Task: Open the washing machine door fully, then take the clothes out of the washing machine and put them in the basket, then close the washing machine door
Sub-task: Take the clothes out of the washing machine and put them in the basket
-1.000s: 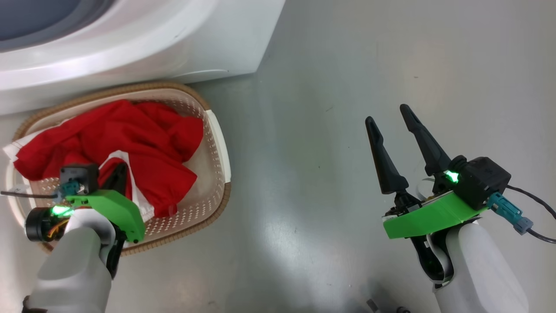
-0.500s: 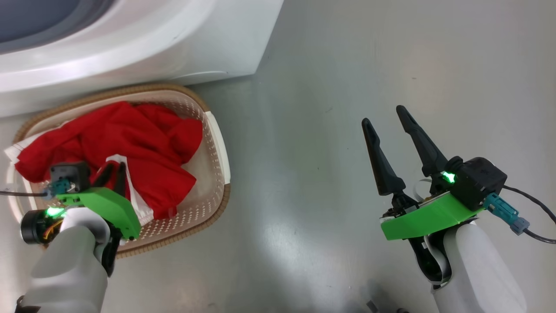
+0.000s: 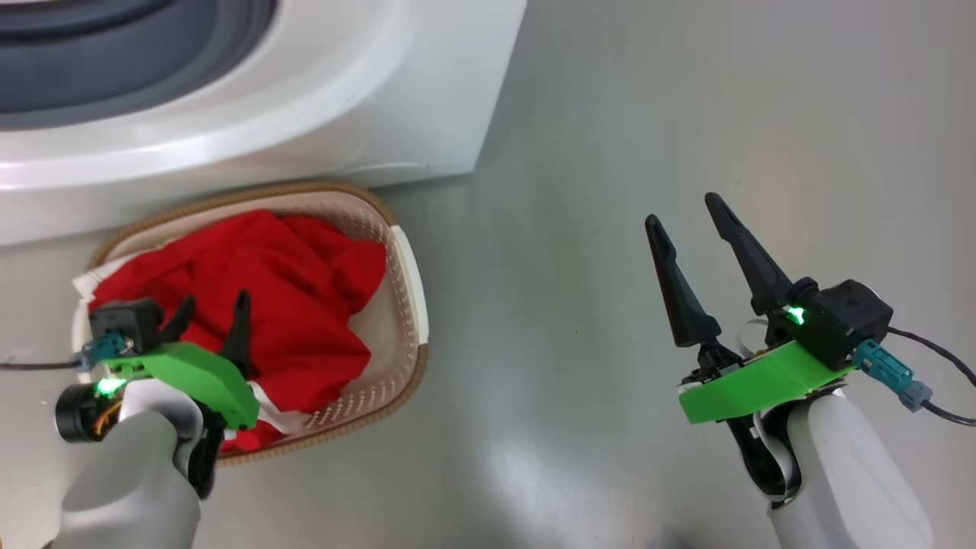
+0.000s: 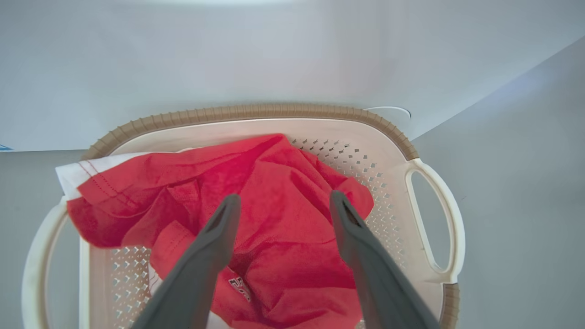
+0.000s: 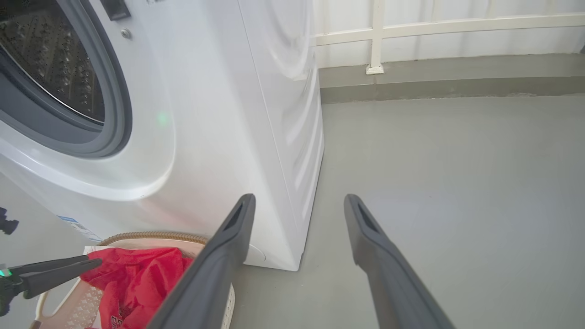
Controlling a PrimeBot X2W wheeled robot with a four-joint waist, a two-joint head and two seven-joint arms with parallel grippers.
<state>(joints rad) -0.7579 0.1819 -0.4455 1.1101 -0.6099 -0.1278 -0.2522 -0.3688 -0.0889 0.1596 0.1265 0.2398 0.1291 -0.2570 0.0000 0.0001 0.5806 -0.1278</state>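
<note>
The bright red clothes [image 3: 297, 305] lie heaped in the cream basket [image 3: 408, 297], which stands on the floor against the white washing machine [image 3: 343, 99]. My left gripper [image 3: 215, 297] hovers open just above the heap; in the left wrist view its fingers [image 4: 219, 233] straddle the red fabric [image 4: 274, 183] with nothing held. My right gripper [image 3: 682, 208] is open over bare floor, well right of the basket. The right wrist view shows the grey gasket [image 5: 114, 114] and steel drum [image 5: 50, 59] uncovered. The washing machine door is out of view.
Grey floor [image 3: 610, 114] stretches to the right of the machine. A white railing [image 5: 374, 36] and low kerb line the far wall. The basket's handle [image 4: 438, 219] faces the open floor. My left gripper's fingers [image 5: 55, 269] reach over the basket in the right wrist view.
My left gripper's fingers have spread apart over the clothes. The head camera has shifted, so the basket and machine sit lower and further right. The right arm has barely moved.
</note>
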